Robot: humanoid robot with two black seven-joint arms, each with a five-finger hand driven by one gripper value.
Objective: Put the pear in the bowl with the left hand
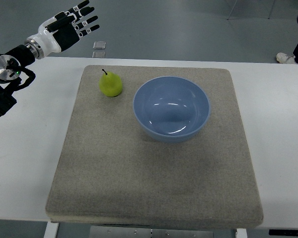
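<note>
- Pear [111,85] stands upright on your grey mat [154,188] — stem up, just left of the blue bowl [172,109].
- Your left hand [69,27] hovers empty beyond the table's far-left corner — fingers spread.

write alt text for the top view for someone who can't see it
A green pear stands on a grey mat just left of an empty blue bowl, on a white table. The robot's left hand hovers open beyond the table's far left corner.

We take this for a robotics lab or test hall: a plain white table [268,114] carries 1 grey felt mat [154,173], the grey floor [188,25] beyond is bare and smooth, and a person's shoe [286,58] shows at the far right.
</note>
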